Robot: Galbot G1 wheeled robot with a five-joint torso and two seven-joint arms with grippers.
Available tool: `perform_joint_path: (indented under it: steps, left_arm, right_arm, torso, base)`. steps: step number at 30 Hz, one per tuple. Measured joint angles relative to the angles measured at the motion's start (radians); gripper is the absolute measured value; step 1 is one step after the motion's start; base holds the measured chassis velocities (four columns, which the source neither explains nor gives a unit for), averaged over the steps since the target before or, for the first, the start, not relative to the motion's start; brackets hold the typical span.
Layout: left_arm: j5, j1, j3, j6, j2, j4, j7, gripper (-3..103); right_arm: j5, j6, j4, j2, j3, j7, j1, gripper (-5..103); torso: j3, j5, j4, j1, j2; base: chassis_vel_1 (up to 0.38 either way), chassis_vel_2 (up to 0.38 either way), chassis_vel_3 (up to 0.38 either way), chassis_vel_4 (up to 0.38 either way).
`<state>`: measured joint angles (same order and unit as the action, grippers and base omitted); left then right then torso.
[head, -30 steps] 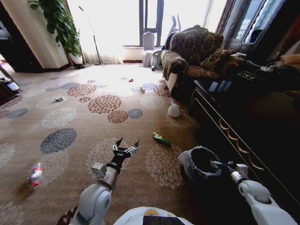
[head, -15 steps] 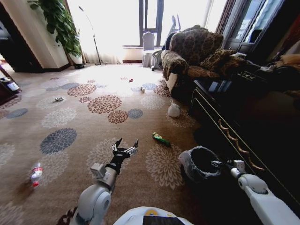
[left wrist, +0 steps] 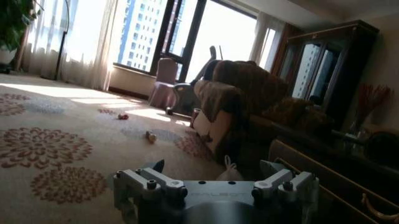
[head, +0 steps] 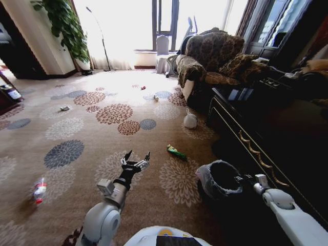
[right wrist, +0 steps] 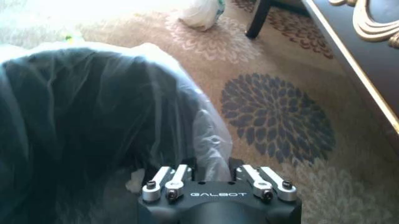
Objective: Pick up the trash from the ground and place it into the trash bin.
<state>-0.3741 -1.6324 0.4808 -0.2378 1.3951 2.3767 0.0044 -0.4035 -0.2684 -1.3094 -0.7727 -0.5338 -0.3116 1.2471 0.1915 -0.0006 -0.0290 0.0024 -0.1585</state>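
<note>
The grey metal left gripper (left wrist: 212, 170) sits at the bottom of the frame, its two dark fingers spread wide apart. Between them, farther off, a white knotted plastic bag (left wrist: 229, 171) lies on the flowery carpet (left wrist: 56, 154), beside a brown patterned armchair (left wrist: 240, 100).

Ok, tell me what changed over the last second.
Very little. The right gripper at the trash bin's rim moved down slightly and began closing. The left gripper, fingers spread, shifted a touch left. The green bottle, white knotted bag and orange-capped bottle lie where they were.
</note>
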Motion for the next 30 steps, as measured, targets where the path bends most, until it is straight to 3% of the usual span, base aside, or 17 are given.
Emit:
perform_joint_path:
  steps: [2,4,8,21,25,28,30]
  left_arm:
    - [0.003,0.002,-0.003,0.004,0.003,-0.006,-0.002,100]
    - [0.003,0.002,-0.003,0.005,0.002,-0.007,-0.003,100]
    - [0.003,0.005,-0.003,0.006,-0.002,-0.009,-0.005,100]
    - [-0.002,0.018,-0.01,0.008,0.0,-0.021,-0.006,100]
    - [-0.003,0.018,-0.009,0.009,-0.005,-0.022,-0.007,100]
    - [-0.006,0.019,-0.009,0.01,-0.009,-0.022,-0.008,100]
    - [-0.006,0.019,-0.009,0.01,-0.01,-0.022,-0.008,100]
  right_arm:
    - [0.001,0.001,-0.001,0.005,0.001,-0.004,0.006,24]
    - [-0.004,0.001,-0.003,0.007,0.001,-0.004,0.007,24]
    - [-0.07,-0.006,-0.032,0.017,-0.001,0.0,0.024,6]
    - [-0.166,-0.021,-0.14,0.032,-0.012,0.072,0.093,3]
    - [-0.201,-0.014,-0.171,0.019,-0.009,0.127,0.098,3]
    - [-0.247,0.011,-0.222,0.004,-0.012,0.251,0.094,3]
    - [-0.253,0.019,-0.231,0.003,-0.012,0.27,0.094,3]
  torso:
    - [0.0,0.0004,0.0006,0.0,0.0]
    - [0.0,0.0004,0.0004,0.0,0.0]
    - [0.0,0.0015,-0.0002,0.0,0.0]
    - [0.0,0.0001,0.0004,0.0,0.0]
    - [0.0,0.0006,0.0006,0.0,0.0]
    - [0.0,0.0008,-0.0001,0.0,0.0]
    - [0.0,0.0007,-0.0001,0.0,0.0]
  base:
    - [0.0,0.0,0.0,0.0]
    - [0.0,0.0,0.0,0.0]
    - [0.0,0.0,0.0,0.0]
    - [0.0,0.0,0.0,0.0]
    - [0.0,0.0,0.0,0.0]
    - [0.0,0.0,0.0,0.0]
    - [0.0,0.0,0.0,0.0]
